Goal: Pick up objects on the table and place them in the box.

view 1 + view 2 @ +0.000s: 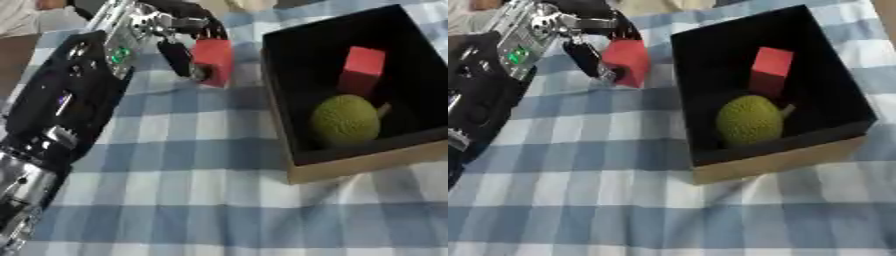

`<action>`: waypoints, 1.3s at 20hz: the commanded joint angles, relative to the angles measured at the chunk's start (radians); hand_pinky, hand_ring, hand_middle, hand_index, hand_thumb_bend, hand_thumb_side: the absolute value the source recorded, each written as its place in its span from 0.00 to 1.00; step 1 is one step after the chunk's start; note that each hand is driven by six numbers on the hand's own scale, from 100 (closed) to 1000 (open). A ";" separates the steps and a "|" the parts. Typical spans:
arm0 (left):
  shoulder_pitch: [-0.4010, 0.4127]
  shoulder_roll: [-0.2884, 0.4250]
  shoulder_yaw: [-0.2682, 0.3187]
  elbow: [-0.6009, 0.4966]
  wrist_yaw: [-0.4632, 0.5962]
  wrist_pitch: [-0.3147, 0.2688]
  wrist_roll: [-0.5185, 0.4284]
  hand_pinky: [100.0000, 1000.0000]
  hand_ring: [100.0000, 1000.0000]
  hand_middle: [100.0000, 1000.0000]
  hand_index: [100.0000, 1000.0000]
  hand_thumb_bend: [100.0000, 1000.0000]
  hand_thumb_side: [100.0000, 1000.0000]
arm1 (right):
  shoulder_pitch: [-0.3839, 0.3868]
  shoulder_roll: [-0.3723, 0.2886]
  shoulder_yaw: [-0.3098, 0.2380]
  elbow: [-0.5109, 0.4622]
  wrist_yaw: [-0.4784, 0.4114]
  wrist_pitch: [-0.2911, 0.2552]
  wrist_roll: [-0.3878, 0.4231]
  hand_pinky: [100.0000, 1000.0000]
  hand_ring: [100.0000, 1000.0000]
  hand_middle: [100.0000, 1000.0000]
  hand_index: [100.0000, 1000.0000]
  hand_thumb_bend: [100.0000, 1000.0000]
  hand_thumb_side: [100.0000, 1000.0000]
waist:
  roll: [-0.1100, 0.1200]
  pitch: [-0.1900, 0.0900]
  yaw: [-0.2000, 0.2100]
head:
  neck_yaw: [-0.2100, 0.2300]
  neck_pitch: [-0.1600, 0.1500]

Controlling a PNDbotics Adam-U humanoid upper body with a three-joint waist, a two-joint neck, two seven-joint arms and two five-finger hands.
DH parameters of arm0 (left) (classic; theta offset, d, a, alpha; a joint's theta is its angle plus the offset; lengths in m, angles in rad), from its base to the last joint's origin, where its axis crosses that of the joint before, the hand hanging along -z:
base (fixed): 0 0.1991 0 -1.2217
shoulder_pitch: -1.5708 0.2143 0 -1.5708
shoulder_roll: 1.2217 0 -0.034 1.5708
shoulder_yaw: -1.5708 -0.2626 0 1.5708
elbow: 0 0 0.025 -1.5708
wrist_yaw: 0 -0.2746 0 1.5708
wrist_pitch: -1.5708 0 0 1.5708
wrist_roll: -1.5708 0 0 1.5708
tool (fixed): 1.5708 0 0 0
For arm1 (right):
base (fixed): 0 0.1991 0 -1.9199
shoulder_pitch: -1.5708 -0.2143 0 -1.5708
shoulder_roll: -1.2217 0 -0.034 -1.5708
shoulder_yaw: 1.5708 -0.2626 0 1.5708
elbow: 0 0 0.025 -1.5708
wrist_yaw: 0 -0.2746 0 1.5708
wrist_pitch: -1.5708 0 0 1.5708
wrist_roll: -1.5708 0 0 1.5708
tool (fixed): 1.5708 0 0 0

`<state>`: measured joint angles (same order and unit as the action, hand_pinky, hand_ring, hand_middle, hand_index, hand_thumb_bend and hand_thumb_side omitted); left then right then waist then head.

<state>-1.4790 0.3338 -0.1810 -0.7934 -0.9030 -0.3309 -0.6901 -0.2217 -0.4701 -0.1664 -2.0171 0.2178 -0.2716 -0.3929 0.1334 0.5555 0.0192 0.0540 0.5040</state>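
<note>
Red block (213, 61) held upright in left hand (179, 42), fingers curled round it from above and from the near side, dark thumb pressed along its left face. Sits just left of box (367, 162), close beside the box's left wall but outside it; cannot tell whether lower end touches the cloth or hangs just above it. Left arm (61, 110) stretched in from lower left edge across the blue-and-white checked tabletop (175, 200), black casing with silver joints and a small green light near the wrist.

Box open at the top, black inside, tan cardboard outside, set askew on right half of tabletop. Holds two things already: second red block (362, 67) standing toward the far side, leaning a little, and rough green round fruit (346, 120) nearer the front wall, with a short pale stem showing at its right. Fruit and second block close together, the block's lower end just behind the fruit's top.

Right hand nowhere in either view.

Part of a person in light clothing at far left corner, well apart from block and box.
</note>
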 commanded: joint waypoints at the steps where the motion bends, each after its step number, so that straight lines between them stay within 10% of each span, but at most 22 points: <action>1: -0.021 0.037 0.000 -0.034 0.029 0.017 0.019 0.72 0.66 0.52 0.72 0.00 0.08 | 0.009 0.005 -0.001 0.017 -0.002 0.004 -0.003 0.89 1.00 0.32 0.83 0.00 0.41 | 0.014 -0.043 0.012 | -0.008 0.020; 15: -0.017 0.028 -0.065 -0.141 0.227 0.089 0.125 0.67 0.59 0.48 0.68 0.00 0.15 | 0.024 -0.035 0.003 0.017 -0.032 0.004 -0.004 0.89 1.00 0.34 0.82 0.00 0.41 | 0.027 -0.137 0.020 | -0.008 0.110; 26: 0.001 -0.079 -0.119 -0.273 0.384 0.147 0.182 0.66 0.58 0.48 0.68 0.00 0.22 | 0.008 -0.029 0.011 0.017 -0.050 0.009 0.010 0.89 1.00 0.34 0.82 0.00 0.41 | 0.029 -0.146 -0.003 | 0.021 0.103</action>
<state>-1.4606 0.2506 -0.3001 -1.0404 -0.5331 -0.1908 -0.5114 -0.2040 -0.4810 -0.1531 -1.9909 0.1759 -0.2626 -0.3869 0.1583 0.4495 0.0151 0.0700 0.6137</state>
